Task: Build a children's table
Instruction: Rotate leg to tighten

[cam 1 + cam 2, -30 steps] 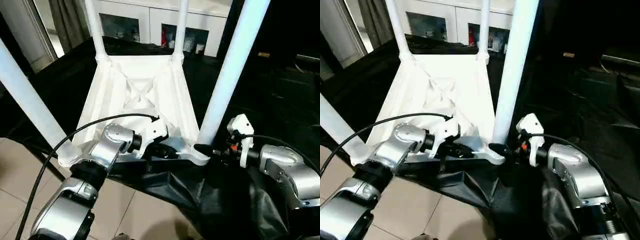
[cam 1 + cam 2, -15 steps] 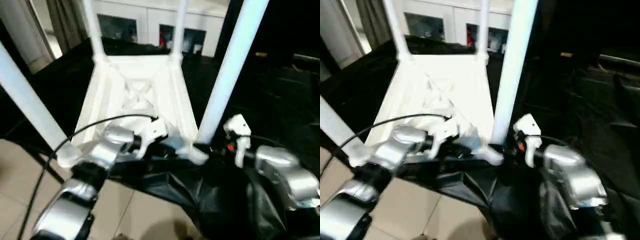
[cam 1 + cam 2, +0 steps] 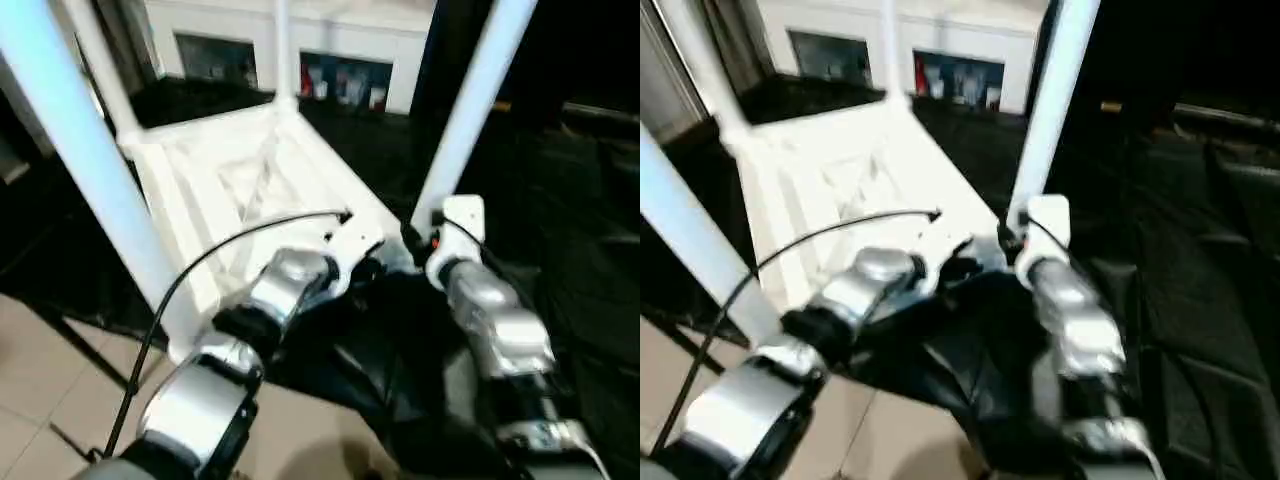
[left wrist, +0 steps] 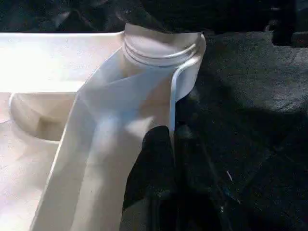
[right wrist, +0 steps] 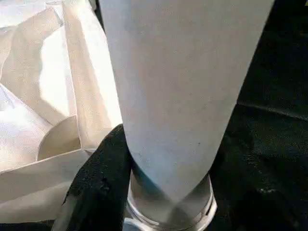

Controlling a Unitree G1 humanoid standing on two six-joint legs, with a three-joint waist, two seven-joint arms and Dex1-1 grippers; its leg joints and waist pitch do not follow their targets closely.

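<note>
left wrist view: left gripper (image 4: 166, 154) pinches the upturned tabletop's (image 3: 240, 180) rim beside a corner socket (image 4: 161, 45) on the black cloth (image 3: 560, 240); right gripper (image 5: 159, 192) clasps that corner's leg (image 5: 178, 86) at its base

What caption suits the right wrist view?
Right gripper astride the base of a white table leg seated in the upturned tabletop's corner socket.

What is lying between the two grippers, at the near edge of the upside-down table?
In the left eye view, the tabletop's near rim and the foot of one white leg lie between left gripper and right gripper.
</note>
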